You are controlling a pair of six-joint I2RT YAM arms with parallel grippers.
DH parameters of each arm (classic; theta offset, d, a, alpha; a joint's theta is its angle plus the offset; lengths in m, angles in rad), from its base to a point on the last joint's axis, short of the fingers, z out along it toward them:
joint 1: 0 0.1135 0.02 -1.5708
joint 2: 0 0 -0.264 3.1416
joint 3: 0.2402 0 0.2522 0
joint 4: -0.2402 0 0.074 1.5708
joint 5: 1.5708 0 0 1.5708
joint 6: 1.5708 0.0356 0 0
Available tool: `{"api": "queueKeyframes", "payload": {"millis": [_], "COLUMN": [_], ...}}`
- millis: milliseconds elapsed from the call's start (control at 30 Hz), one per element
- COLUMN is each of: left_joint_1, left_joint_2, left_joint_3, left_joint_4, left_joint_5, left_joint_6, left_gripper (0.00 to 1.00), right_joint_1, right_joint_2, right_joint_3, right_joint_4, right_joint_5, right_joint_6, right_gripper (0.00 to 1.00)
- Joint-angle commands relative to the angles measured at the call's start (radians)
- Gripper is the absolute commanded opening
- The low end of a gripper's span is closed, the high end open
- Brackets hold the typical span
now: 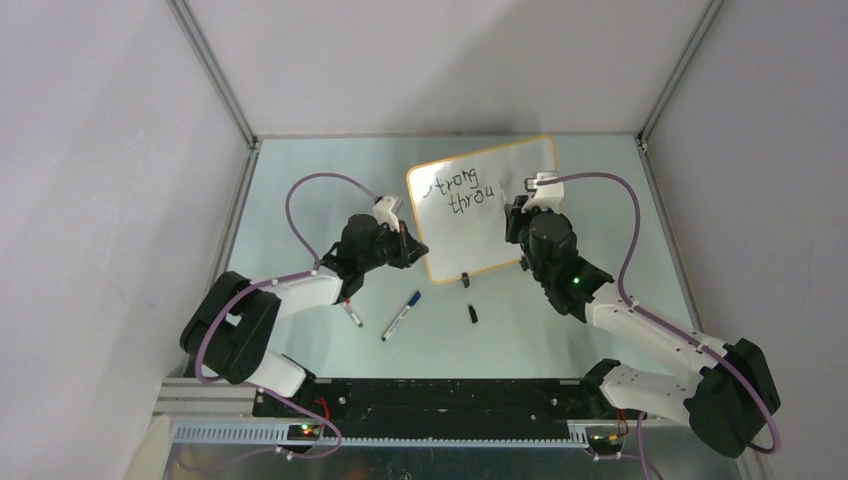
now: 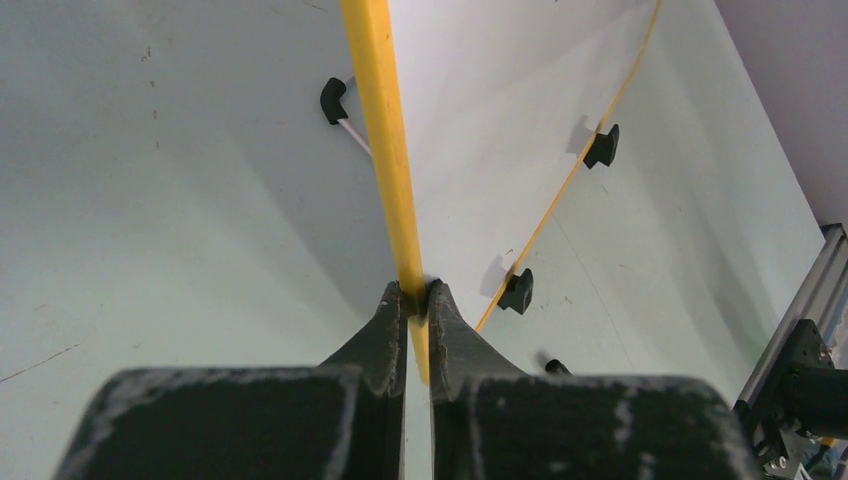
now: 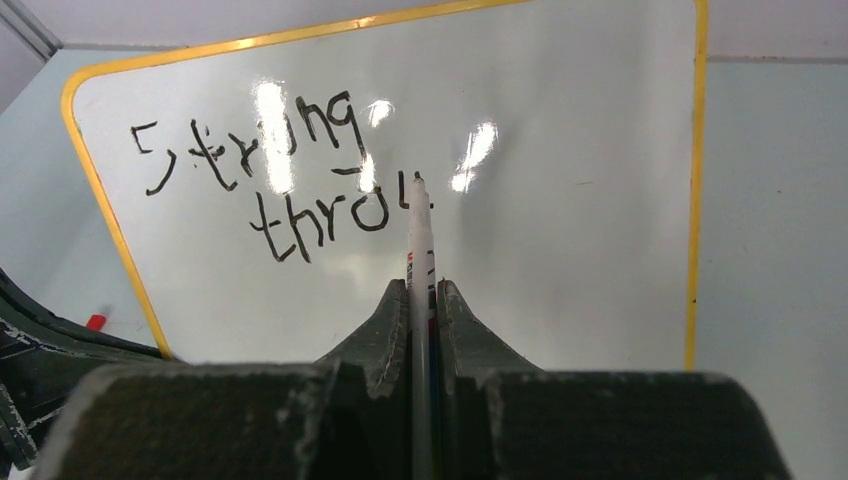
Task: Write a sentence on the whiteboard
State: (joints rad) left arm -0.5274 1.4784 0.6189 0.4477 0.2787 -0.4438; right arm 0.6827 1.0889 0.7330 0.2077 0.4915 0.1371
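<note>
right gripper (image 3: pixel 422 290) clamped on the marker (image 3: pixel 418 235), long axis toward 12 o'clock; its tip at the whiteboard (image 3: pixel 580 200) just after "throu" in the sentence (image 3: pixel 300 170), bare board at 3 o'clock. left gripper (image 2: pixel 418 295) pinches the yellow rim (image 2: pixel 385 120).

Black lettering (image 3: pixel 300 215) on whiteboard (image 3: pixel 580 200), "Strong", below it "throu"

- The whiteboard (image 1: pixel 470 240) is set on the table (image 1: pixel 300 180) toward its far side, between both arms.
- Its left edge is clamped in the left gripper (image 2: pixel 414 298).
- A marker (image 3: pixel 421 235) is pinched in the right gripper (image 3: pixel 421 295), with its tip placed at the board just right of the sentence (image 3: pixel 290 180).
- A loose marker (image 1: pixel 400 316) is laid before the board, with a cap (image 1: pixel 472 313) to its right.
</note>
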Motion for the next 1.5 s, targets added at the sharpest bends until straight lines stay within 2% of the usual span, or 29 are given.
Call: {"api": "queueKeyframes", "payload": {"millis": [0,1133,1400,1467], "left_joint_1": [-0.008,-0.008,-0.008,-0.008], "left_joint_2": [-0.026,-0.038,-0.035,-0.035], "left_joint_3": [0.002,-0.005,-0.009,-0.010], "left_joint_4": [0.013,0.013,0.019,0.022], "left_joint_5": [-0.053,-0.068,-0.067,-0.064], "left_joint_6": [0.049,0.053,0.049,0.045], "left_gripper": [0.00,0.00,0.00,0.00], "right_joint_1": [0.008,0.032,0.021,0.000], "right_joint_2": [0.020,-0.008,-0.034,-0.038], "right_joint_3": [-0.004,-0.029,-0.021,0.005], "right_joint_4": [0.063,0.107,0.079,0.030], "right_joint_5": [0.035,0.083,0.045,-0.020], "right_joint_6": [-0.007,-0.032,-0.026,0.010], "right_gripper": [0.00,0.00,0.00,0.00]}}
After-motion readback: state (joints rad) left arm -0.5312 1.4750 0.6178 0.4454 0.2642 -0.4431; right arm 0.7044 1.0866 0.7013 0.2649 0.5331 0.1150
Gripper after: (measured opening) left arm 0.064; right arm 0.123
